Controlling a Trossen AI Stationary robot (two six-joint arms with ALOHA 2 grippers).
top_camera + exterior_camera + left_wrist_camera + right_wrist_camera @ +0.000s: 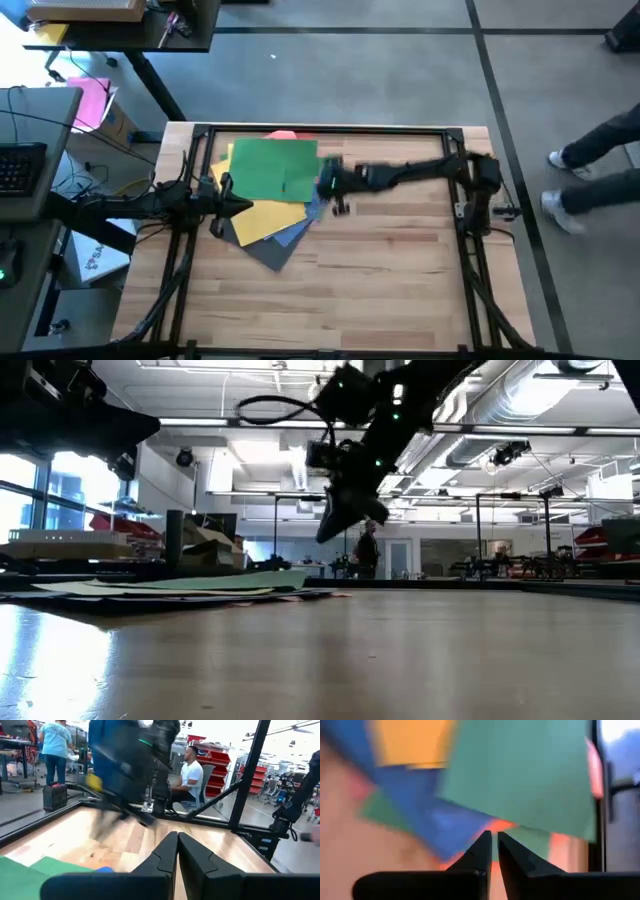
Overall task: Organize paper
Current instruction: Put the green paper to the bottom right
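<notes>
On the wooden table (380,270), far-left quarter: the paper (272,190), a loose fanned pile, used below as landmark.

Green sheet (275,170): topmost, largest showing. Yellow sheet (268,220), blue sheet (300,228) and dark grey sheet (262,250) splay out beneath its near edge; an orange-pink corner (283,133) shows at its far edge.

Right gripper (328,182): raised above the pile's right edge, fingers together, holding nothing. Left gripper (238,207): at the pile's left edge, fingers together.

Step, judged: squaring not yet done. Next calls for pushing the stray edges inward.

Surface: pale planks inside a black frame (330,128). Room: open workshop; a person's legs (590,175) well right of the pile.
</notes>
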